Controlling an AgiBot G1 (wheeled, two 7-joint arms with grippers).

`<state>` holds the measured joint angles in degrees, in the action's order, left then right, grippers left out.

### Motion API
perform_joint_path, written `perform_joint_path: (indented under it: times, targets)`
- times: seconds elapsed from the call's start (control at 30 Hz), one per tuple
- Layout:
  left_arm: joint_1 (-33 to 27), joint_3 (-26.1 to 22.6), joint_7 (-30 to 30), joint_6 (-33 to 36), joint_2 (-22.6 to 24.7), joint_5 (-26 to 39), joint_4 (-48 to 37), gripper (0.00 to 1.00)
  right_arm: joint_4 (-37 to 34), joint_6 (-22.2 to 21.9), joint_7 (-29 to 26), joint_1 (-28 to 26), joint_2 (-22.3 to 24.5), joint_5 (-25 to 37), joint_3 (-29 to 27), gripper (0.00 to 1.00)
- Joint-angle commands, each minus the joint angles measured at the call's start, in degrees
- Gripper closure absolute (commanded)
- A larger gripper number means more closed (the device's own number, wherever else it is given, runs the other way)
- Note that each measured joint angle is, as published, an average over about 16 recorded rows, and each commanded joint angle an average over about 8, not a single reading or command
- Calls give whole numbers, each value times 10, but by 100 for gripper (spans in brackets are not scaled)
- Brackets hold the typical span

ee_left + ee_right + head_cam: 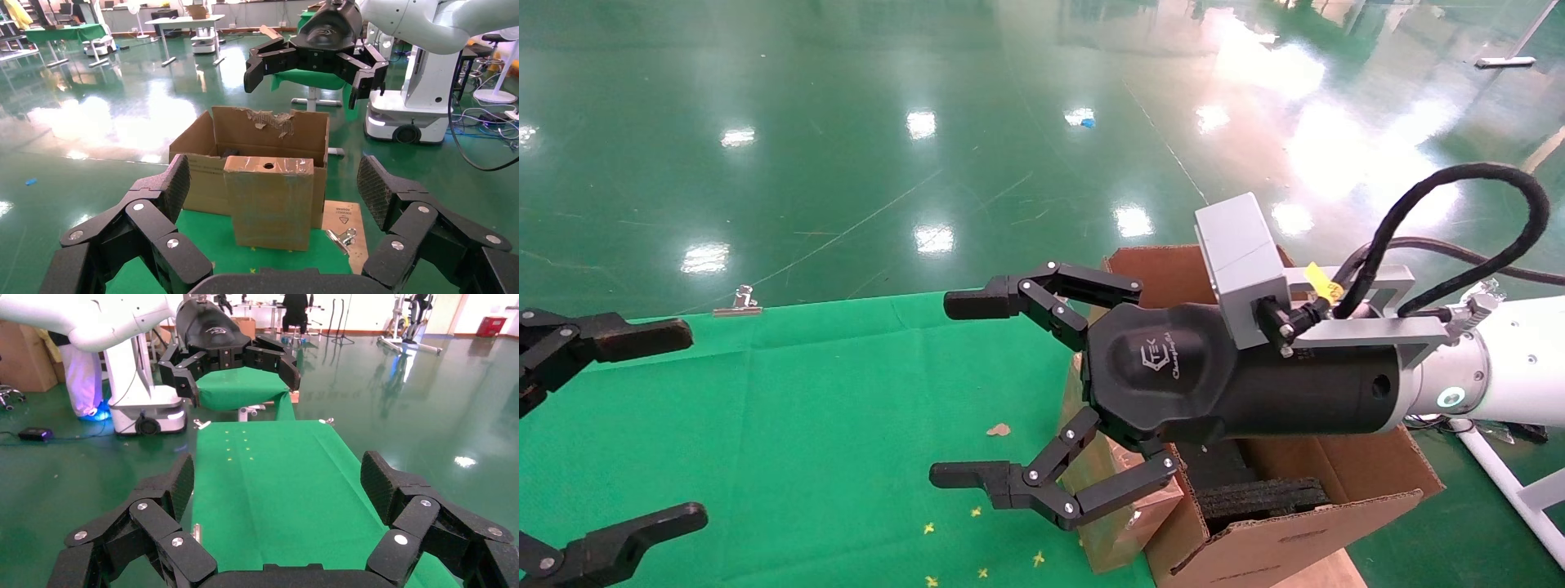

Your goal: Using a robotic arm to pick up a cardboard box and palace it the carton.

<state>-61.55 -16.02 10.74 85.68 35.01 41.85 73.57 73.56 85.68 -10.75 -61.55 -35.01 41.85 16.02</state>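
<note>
The small cardboard box [1120, 535] stands upright on the green table, leaning against the outside of the carton [1295, 531]. In the left wrist view the box [269, 202] shows a round hole in its top narrow side, with the carton [257, 131] and its torn flap behind it. My right gripper [956, 389], on the white arm, hangs open and empty above the box and carton edge, facing the table; it also shows in the left wrist view [312, 73]. My left gripper [682, 425] is open and empty at the table's left, facing the box from a distance.
Black foam blocks [1263, 494] lie inside the carton. A binder clip [738, 300] sits at the table's far edge, and another clip [341, 237] lies on a wooden board beside the box. The green cloth [805, 425] has small yellow marks. Shiny green floor surrounds the table.
</note>
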Motion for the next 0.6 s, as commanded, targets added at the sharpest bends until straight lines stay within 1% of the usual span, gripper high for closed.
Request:
perform_joint_path:
  times: [0.03,0.6]
  targets:
    - [0,0,0,0,0,0,0,0,0,0,0,0,0,0,0,0]
    - [0,0,0,0,0,0,0,0,1,0,0,0,0,2,1,0]
